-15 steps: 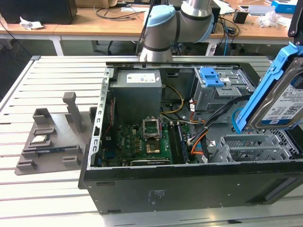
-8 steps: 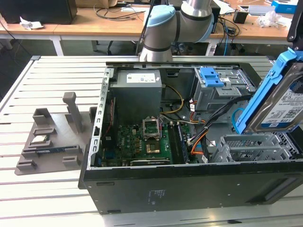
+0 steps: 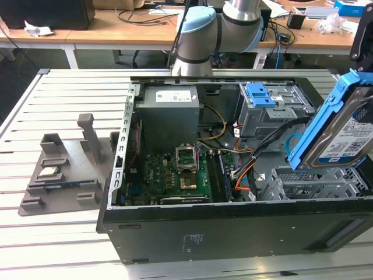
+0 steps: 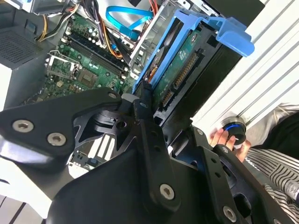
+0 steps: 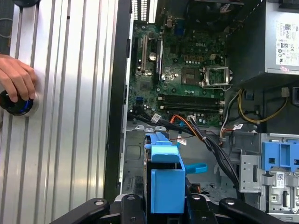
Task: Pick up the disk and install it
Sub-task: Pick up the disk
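Slatted metal tabletop (image 3: 58, 245), open black computer case (image 3: 233, 233) on it; our black gripper (image 5: 166, 203) is clamped on the silver, blue-framed disk (image 3: 344, 137), tilted above the case's grey drive cage (image 3: 317, 184). We'd square it up, go slow.

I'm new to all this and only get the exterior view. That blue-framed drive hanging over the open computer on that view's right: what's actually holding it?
Observer: In the first wrist view the tool is shut on the disk, gripping it from both sides.
Operator: What's on the drive's hidden face?
Observer: The second wrist view shows a green circuit board with a row of connector pins.
Operator: Is anyone nearby?
Observer: Yes. A hand has its fingers on a round blue-ringed button on the slatted table beside the case.
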